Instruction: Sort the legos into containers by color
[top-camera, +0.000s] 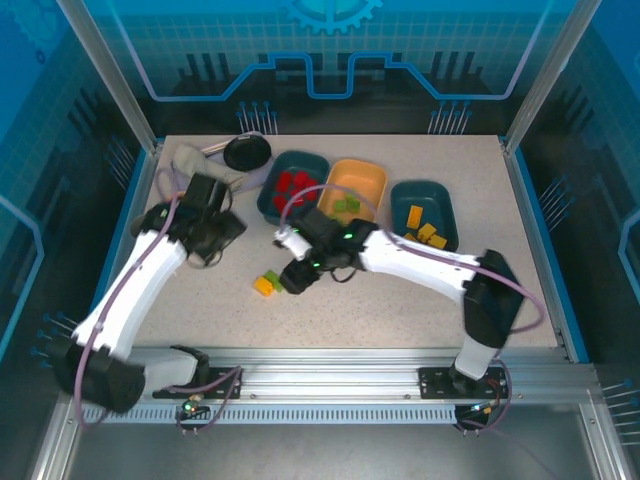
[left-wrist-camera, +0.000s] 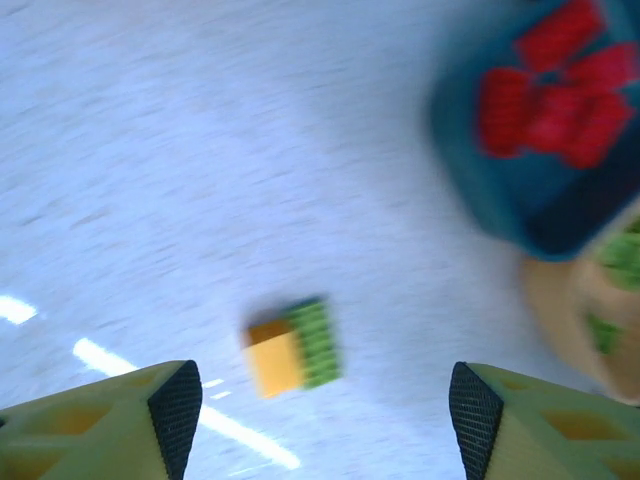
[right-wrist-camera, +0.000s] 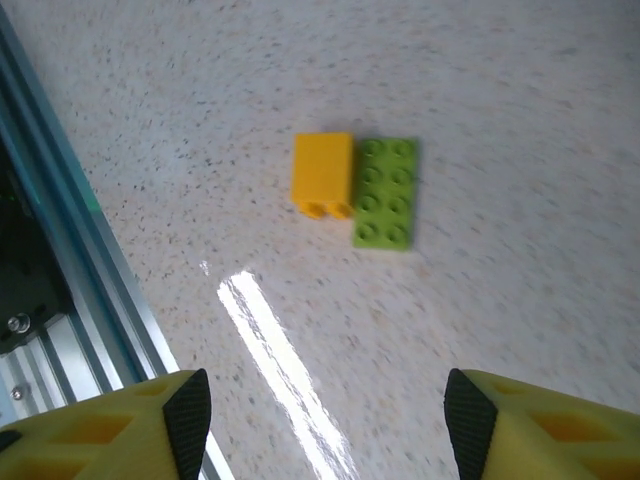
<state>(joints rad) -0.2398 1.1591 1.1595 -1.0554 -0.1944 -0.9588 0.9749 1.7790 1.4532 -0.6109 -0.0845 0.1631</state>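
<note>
Yellow-green plastic with black pads, the right gripper hangs spread wide and empty over the speckled pale desk. Just ahead of it lie a small orange-yellow plastic brick and a light green oblong plastic brick, touching side by side. The left gripper is likewise spread with nothing between its fingers, looking down on the same pair from farther off.

Beyond them stand three tubs: the dark teal plastic tub holding red bricks, the yellow-orange plastic tub holding green ones, and the second dark teal plastic tub holding orange-yellow ones.

Sorting looks nearly done, with this pair apparently the last loose pieces. Next, the right gripper should move forward and down over one brick. It must close without catching the neighbour, which leaves little room for a finger.
</note>
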